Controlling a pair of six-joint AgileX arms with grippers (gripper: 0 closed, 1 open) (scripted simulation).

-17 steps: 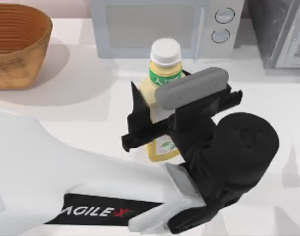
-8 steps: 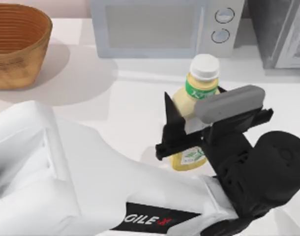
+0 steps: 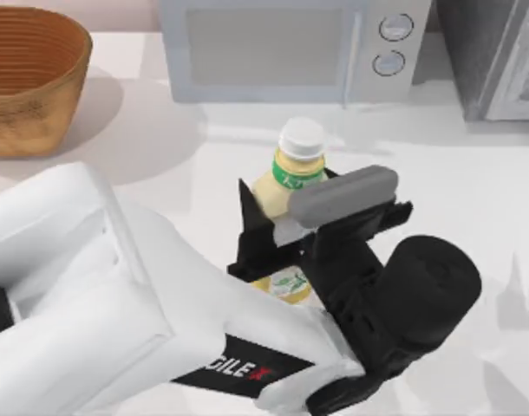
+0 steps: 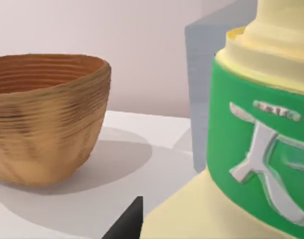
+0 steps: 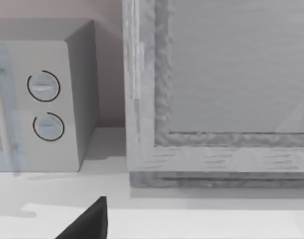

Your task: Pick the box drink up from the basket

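Observation:
The box drink (image 3: 286, 176), pale yellow with a white cap and a green patch, is held upright over the middle of the table in front of the microwave, well right of the basket. My left gripper (image 3: 292, 227) is shut on its body, one black finger on each side. The carton (image 4: 261, 149) looms close in the left wrist view, with a dark fingertip (image 4: 129, 221) beside it. The orange-brown woven basket (image 3: 30, 78) stands at the far left back, and its inside (image 4: 42, 74) looks empty. My right gripper (image 5: 87, 224) is parked facing the grey cabinet.
A grey microwave (image 3: 290, 48) stands at the back centre, its dials (image 5: 42, 104) visible in the right wrist view. A grey textured cabinet (image 3: 499, 56) fills the back right corner. The white table (image 3: 473, 199) stretches to the right of the carton.
The left gripper, still holding the box drink, swung to the right and has come back left, now a little nearer the table's front. The basket has not moved.

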